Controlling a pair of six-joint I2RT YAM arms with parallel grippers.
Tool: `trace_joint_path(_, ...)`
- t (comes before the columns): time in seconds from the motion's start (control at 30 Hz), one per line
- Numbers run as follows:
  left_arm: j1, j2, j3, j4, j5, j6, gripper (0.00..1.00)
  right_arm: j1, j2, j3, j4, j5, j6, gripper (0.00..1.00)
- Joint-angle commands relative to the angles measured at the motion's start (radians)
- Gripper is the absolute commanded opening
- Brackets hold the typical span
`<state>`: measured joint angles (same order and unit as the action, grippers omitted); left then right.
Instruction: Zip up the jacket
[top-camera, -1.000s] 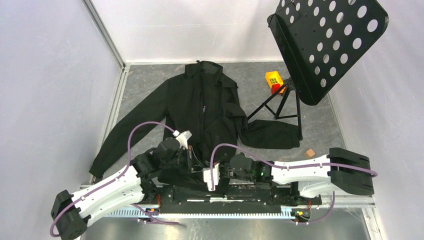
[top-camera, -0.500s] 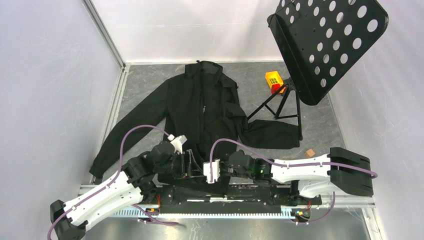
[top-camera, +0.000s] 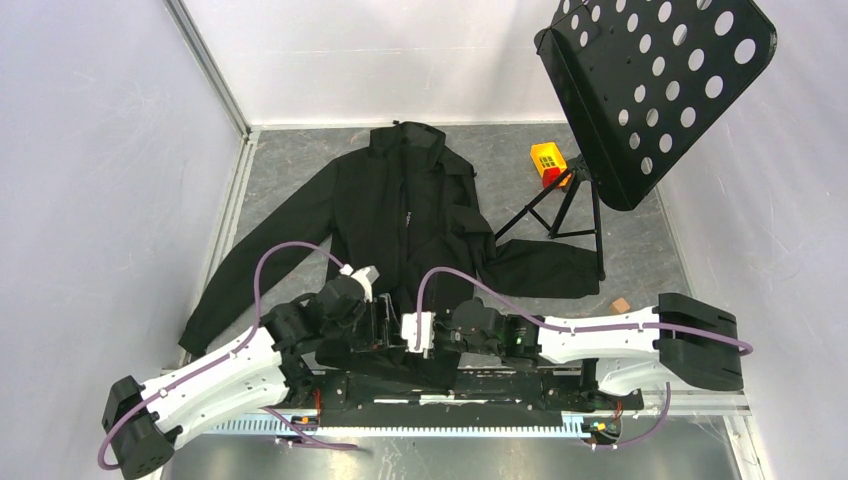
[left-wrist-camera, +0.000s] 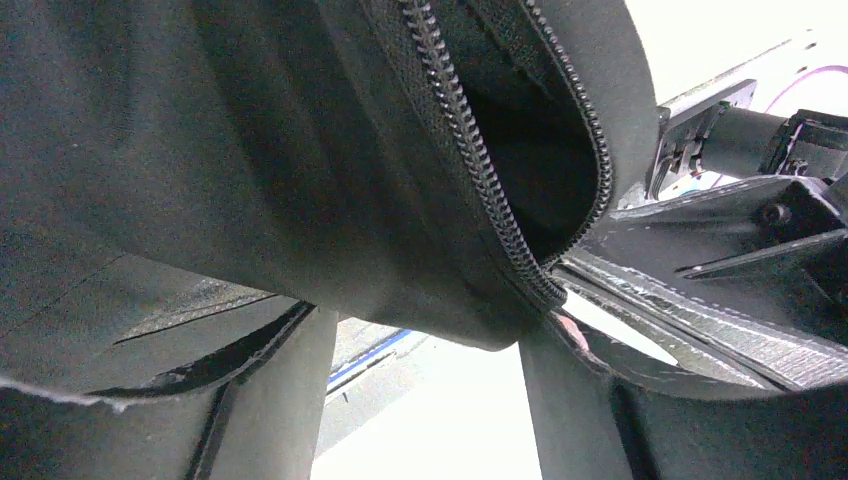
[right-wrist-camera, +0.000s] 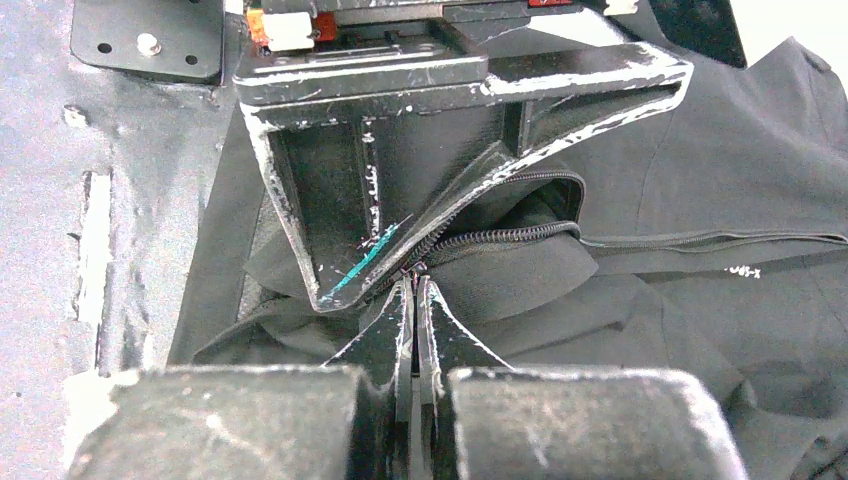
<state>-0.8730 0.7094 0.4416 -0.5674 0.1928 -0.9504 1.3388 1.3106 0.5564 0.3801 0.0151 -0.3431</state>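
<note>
The black jacket (top-camera: 400, 200) lies flat on the grey floor, collar far, hem at the arm bases. Both grippers meet at the hem's middle. My left gripper (top-camera: 385, 326) is open; in its wrist view (left-wrist-camera: 420, 338) the hem and the zipper teeth (left-wrist-camera: 470, 150) sag between its two spread fingers (left-wrist-camera: 270, 400). My right gripper (top-camera: 408, 332) is shut, its tips (right-wrist-camera: 413, 282) pinched together on the bottom end of the zipper (right-wrist-camera: 500, 240), where the two tooth rows meet. The left gripper's finger (right-wrist-camera: 450, 150) stands right behind that spot.
A black perforated music stand (top-camera: 660, 80) rises at the back right, its tripod legs (top-camera: 560, 215) beside the jacket's right sleeve. A yellow and red block (top-camera: 547, 163) sits by the legs, a small brown block (top-camera: 621, 305) nearer. White walls close in on both sides.
My left gripper has gone from shut to open at the hem. The right gripper has stayed shut and drifted slightly left.
</note>
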Motion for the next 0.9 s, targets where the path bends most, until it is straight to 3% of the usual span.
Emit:
trace_joint_path(0.0, -0.003, 0.004, 0.047, 0.016, -0.038, 0.046, 0.7, 0.015, 0.024, 0.079, -0.017, 0.012, 0.084, 0.0)
trace_joint_path(0.1, -0.004, -0.011, 0.061, -0.017, -0.063, 0.044, 0.59, 0.022, 0.053, 0.13, -0.079, 0.013, 0.11, 0.0)
trace_joint_path(0.23, -0.003, 0.009, 0.1, -0.121, -0.07, 0.049, 0.2, 0.028, 0.053, 0.16, -0.143, 0.019, 0.053, 0.0)
trace_joint_path(0.33, -0.004, 0.065, 0.138, -0.234, 0.007, 0.084, 0.04, 0.016, 0.069, 0.261, -0.338, 0.068, 0.003, 0.0)
trace_joint_path(0.43, -0.002, 0.076, 0.154, -0.32, 0.069, 0.124, 0.02, -0.014, 0.102, 0.391, -0.541, 0.035, -0.016, 0.0)
trace_joint_path(0.63, -0.002, 0.039, 0.139, -0.418, 0.117, 0.185, 0.02, -0.053, 0.072, 0.425, -0.666, -0.012, -0.026, 0.0)
trace_joint_path(0.87, -0.003, -0.011, 0.111, -0.44, 0.171, 0.196, 0.02, -0.121, 0.109, 0.482, -0.652, 0.203, -0.127, 0.0)
